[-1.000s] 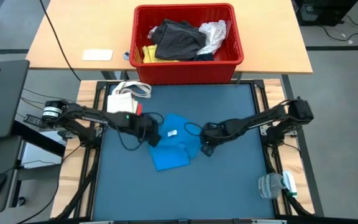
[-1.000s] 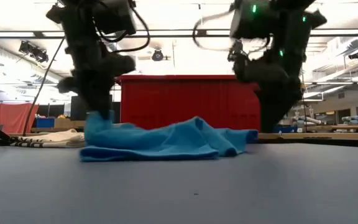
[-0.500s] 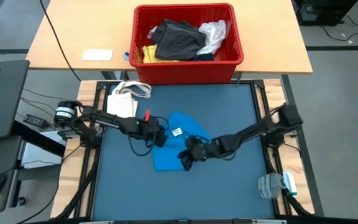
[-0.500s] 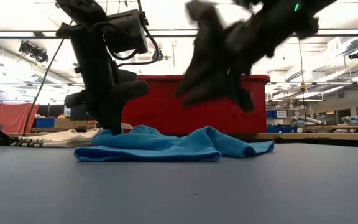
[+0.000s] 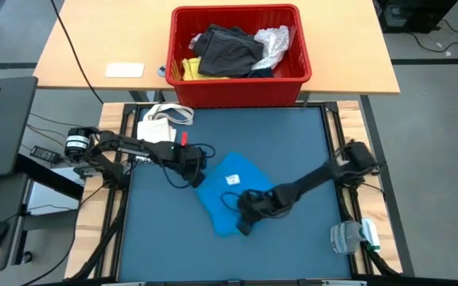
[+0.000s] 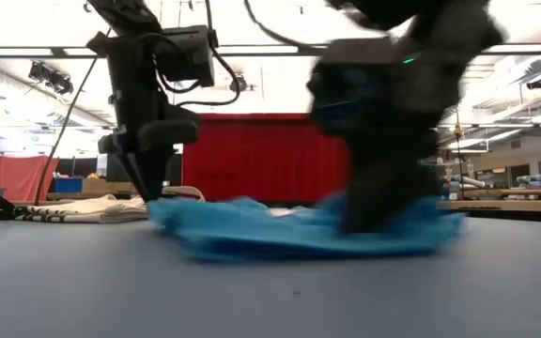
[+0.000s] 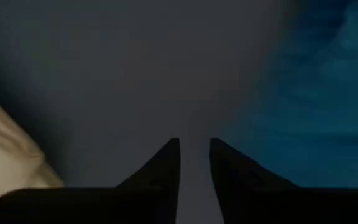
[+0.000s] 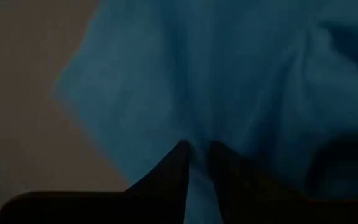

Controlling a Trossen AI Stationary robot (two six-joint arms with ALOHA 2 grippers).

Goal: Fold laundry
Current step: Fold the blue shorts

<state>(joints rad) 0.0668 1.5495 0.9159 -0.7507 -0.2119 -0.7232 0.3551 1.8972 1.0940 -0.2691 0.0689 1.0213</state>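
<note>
A: Item 1, loc?
B: Bright blue soft cloth garment, mat centre. R gripper at its 5 o'clock edge, jaws narrow, pinching fabric, prob. to drag a fold.
A: L gripper?
B: At 10 o'clock, just off cloth, jaws slightly apart, empty.

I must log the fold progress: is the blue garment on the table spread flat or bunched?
Mostly spread flat. The blue garment lies as a mostly flat diamond, with some raised wrinkles in the low view; the right gripper is at its edge.

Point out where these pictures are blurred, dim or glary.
Low view: the right end effector is motion-smeared over the blue garment, with bright ceiling lights behind. Both wrist views: dim and soft; the left one shows dark table between its fingers. High view: evenly lit.
</note>
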